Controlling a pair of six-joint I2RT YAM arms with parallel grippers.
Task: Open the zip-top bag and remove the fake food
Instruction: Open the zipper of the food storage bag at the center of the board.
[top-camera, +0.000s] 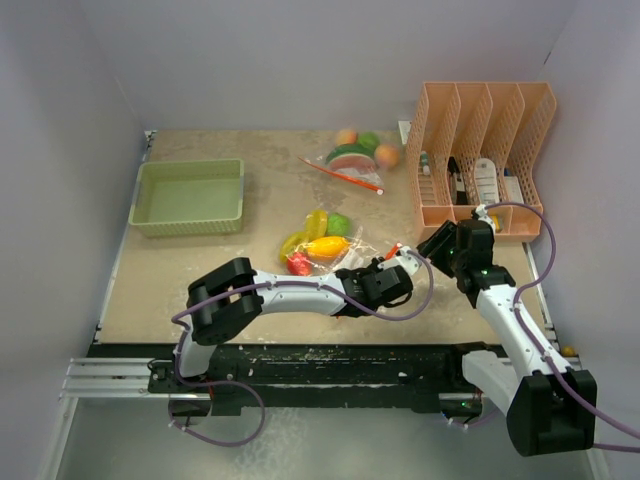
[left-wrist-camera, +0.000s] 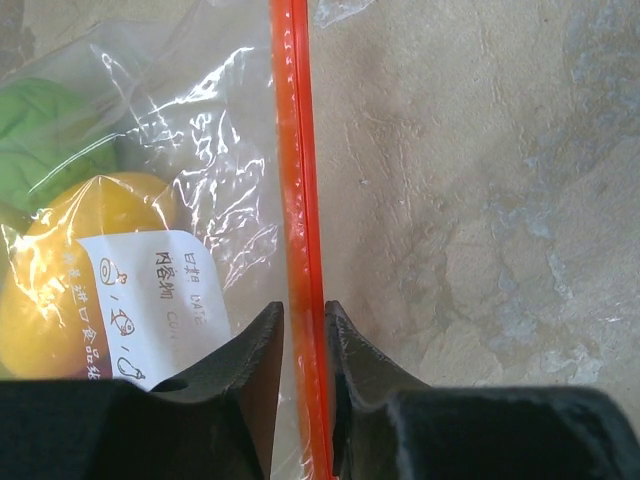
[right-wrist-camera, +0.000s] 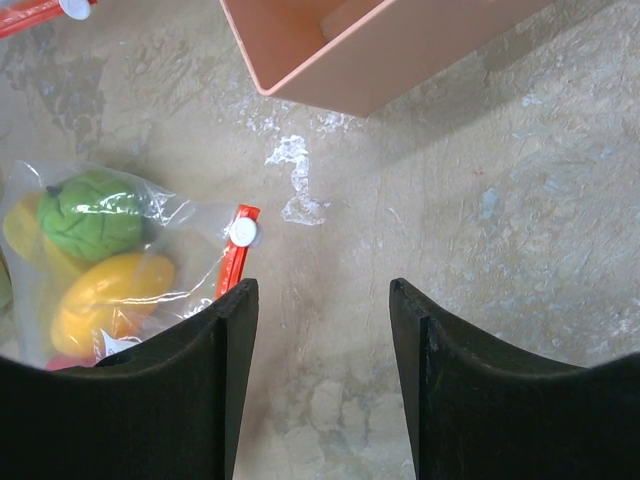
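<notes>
1. The left claw (left-wrist-camera: 304, 330) is pinched narrow on the orange zip strip (left-wrist-camera: 298, 150) of the near bag (left-wrist-camera: 200, 150), presumably anchoring that edge so the mouth can be pulled apart.
2. The right claw (right-wrist-camera: 322, 300) hangs wide and empty over the worktop (right-wrist-camera: 480, 200), just beside the strip's white slider (right-wrist-camera: 241, 232), likely ready to take it.
3. The fake food (left-wrist-camera: 90, 250), yellow and green pieces, sits inside that bag.
4. Farther back: a second bag (top-camera: 355, 155) of food, a green tray (top-camera: 190, 197), a peach rack (top-camera: 480, 155).
</notes>
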